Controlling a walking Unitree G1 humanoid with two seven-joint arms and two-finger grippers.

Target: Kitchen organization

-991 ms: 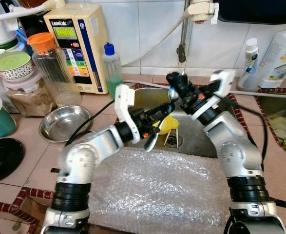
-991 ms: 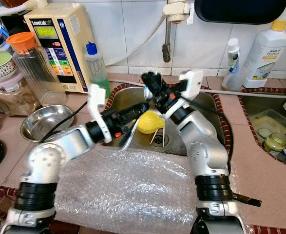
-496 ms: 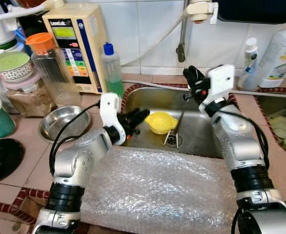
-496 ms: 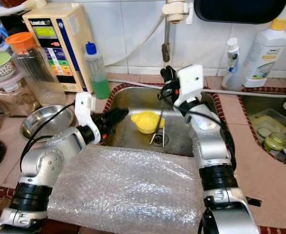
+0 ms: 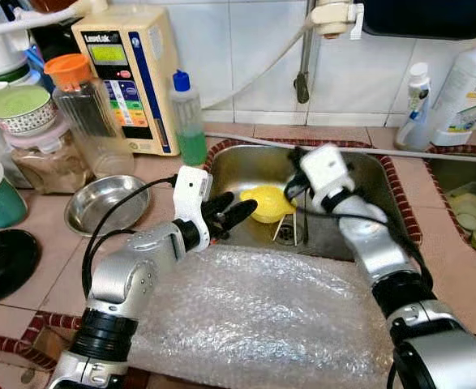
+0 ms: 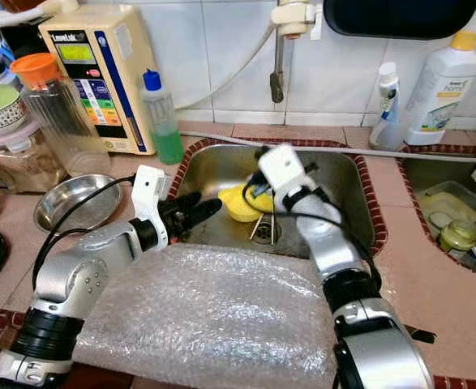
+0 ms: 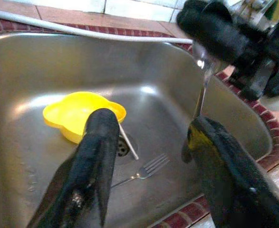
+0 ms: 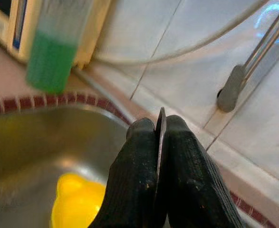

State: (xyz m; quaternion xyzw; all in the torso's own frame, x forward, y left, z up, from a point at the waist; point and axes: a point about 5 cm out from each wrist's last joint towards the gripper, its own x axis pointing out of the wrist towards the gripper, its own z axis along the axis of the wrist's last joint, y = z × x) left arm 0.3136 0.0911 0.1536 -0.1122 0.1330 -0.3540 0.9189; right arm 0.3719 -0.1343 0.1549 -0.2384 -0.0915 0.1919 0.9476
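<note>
Right fingers: our right gripper has its fingers pressed together on a thin metal utensil; we see it edge-on between the pads, and in the left wrist view it shows as a bright handle hanging from the gripper. Spoon or fork, we cannot tell.
Left fingers: our left gripper is spread wide with nothing between its fingers, poised at the near rim of the sink.
Sink: a yellow bowl sits on the floor by the drain, a fork lies beside the drain, and a thin rod leans from the bowl toward it.
Counter: bubble wrap covers the front edge; a steel bowl sits to our left.
Step in hand: we judge we are putting cutlery into the sink, one piece already pinched in the right gripper above the basin.
Next move: likely lower that piece into the sink and set it down, keeping the narrow pinch firm so the thin metal does not twist free.
Change: half a second ago our right gripper stood high near the back rim; now it has dropped low over the yellow bowl. Our left gripper has come down toward the near rim, fingers now parted.
</note>
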